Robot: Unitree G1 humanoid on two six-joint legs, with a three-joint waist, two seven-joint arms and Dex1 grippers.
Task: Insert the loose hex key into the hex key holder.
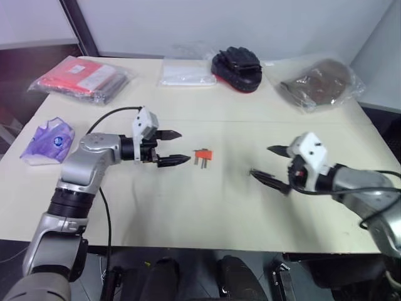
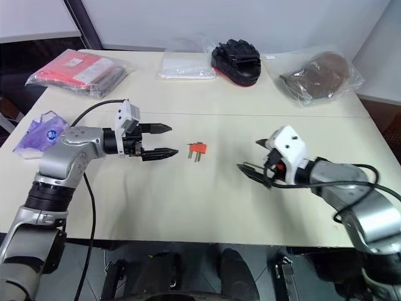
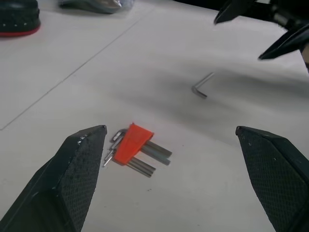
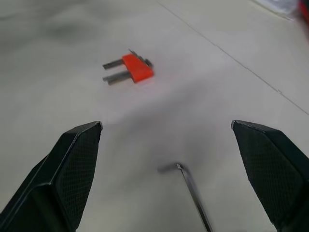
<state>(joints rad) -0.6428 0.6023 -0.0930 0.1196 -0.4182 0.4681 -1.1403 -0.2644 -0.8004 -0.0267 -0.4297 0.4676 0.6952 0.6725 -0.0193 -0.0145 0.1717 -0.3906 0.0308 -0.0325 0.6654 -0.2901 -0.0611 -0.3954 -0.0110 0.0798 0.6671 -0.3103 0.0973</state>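
Head views show a pale tabletop (image 1: 207,207) with the small orange-red holder (image 1: 203,155) near its middle, a few short keys sticking out of it. Left gripper (image 1: 173,147) hovers just beside the holder, jaws spread wide and empty. Right gripper (image 2: 254,160) sits on the holder's other side, well apart from it, jaws likewise wide and empty. Between them on the tabletop, just ahead of those right jaws, lies the loose hex key (image 4: 190,186), apart from the holder. Pickup is the step in hand; next calls for a low, precise pinch on that thin rod.
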